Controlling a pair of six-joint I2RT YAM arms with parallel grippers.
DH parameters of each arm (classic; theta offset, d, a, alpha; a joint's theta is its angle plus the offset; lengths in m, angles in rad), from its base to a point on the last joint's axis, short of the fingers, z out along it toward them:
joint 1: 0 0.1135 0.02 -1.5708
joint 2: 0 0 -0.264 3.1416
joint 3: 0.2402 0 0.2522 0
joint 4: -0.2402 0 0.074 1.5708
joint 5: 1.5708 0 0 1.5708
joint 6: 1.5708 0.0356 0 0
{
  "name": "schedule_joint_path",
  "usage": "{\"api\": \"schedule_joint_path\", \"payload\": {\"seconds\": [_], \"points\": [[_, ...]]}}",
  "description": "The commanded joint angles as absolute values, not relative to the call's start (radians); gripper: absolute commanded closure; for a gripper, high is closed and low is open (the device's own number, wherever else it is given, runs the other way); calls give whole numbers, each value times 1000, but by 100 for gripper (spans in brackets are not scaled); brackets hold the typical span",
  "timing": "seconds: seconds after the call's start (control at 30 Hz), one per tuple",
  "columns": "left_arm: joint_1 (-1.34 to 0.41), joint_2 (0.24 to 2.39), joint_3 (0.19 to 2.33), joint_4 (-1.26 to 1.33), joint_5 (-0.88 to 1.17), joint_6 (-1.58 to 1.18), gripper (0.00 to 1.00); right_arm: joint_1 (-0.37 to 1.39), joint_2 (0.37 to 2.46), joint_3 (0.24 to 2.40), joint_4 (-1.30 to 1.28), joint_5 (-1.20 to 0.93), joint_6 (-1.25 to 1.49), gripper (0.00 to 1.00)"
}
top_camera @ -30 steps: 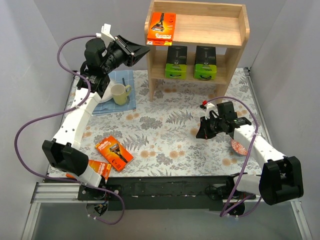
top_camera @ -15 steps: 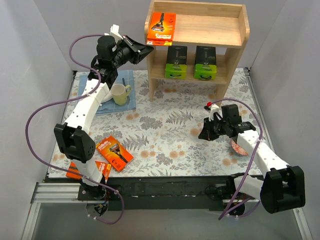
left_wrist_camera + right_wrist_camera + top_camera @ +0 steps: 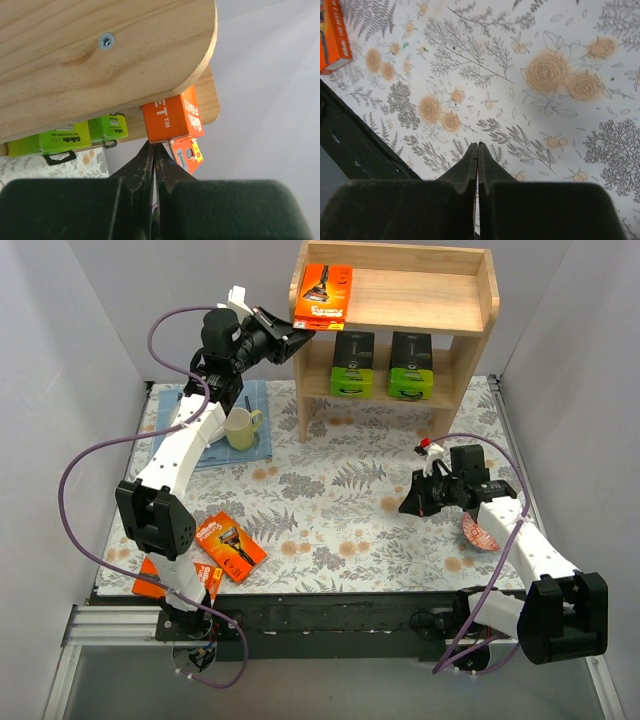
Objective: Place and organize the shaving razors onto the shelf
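Left gripper [image 3: 154,145] is clenched on nothing, tips just beside the orange pack [image 3: 324,296] on the top tier of the shelf [image 3: 420,292] at the bench's far edge, so a sloppy nudge could tip it off, while 2 orange packs [image 3: 228,547] [image 3: 150,587] lie by the near-left corner.

Your left arm [image 3: 175,445] stretches up and far forward — its left gripper [image 3: 297,333] is pinched closed. Your right gripper [image 3: 405,508] hangs low, angled downward — closed too.
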State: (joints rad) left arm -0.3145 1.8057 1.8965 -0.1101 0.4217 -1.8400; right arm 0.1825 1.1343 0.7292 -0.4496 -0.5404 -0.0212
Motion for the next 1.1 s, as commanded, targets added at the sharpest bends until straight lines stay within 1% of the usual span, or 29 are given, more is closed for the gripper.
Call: {"api": "schedule_joint_path", "payload": {"seconds": [0.0, 0.03, 0.1, 0.13, 0.17, 0.23, 0.27, 0.3, 0.33, 0.4, 0.5, 0.6, 0.83, 1.07], "points": [[-319, 1729, 1862, -97, 419, -1807, 100, 183, 1164, 897, -417, -647, -8, 99], [-319, 1718, 1829, -104, 416, -1790, 100, 190, 1178, 990, -411, -669, 14, 99], [-319, 1665, 1778, -123, 394, -1746, 100, 201, 1227, 1090, -393, -690, 26, 99], [-319, 1640, 1749, -149, 390, -1717, 98, 216, 1264, 1148, -385, -704, 38, 99], [-319, 1597, 1682, -159, 384, -1659, 87, 225, 1281, 1243, -364, -706, 44, 99], [-318, 1551, 1617, -216, 342, -1590, 74, 247, 1336, 1342, -338, -712, 75, 99], [-316, 1513, 1544, -218, 351, -1531, 55, 252, 1351, 1426, -319, -712, 86, 99], [-316, 1497, 1507, -210, 363, -1361, 47, 258, 1370, 1465, -283, -712, 107, 99], [-316, 1483, 1462, -215, 356, -1303, 40, 265, 1406, 1497, -259, -716, 139, 99], [-311, 1435, 1364, -235, 328, -1171, 38, 278, 1446, 1606, -210, -721, 167, 99], [-288, 1390, 1307, -299, 322, -1106, 40, 310, 1525, 1744, -167, -729, 202, 99], [-273, 1365, 1276, -347, 311, -1045, 40, 337, 1600, 1840, -135, -735, 232, 99], [-233, 1359, 1232, -373, 278, -1005, 34, 388, 1733, 1983, -80, -718, 258, 99], [-229, 1376, 1221, -382, 281, -991, 32, 402, 1810, 2088, -67, -690, 253, 99]]}}
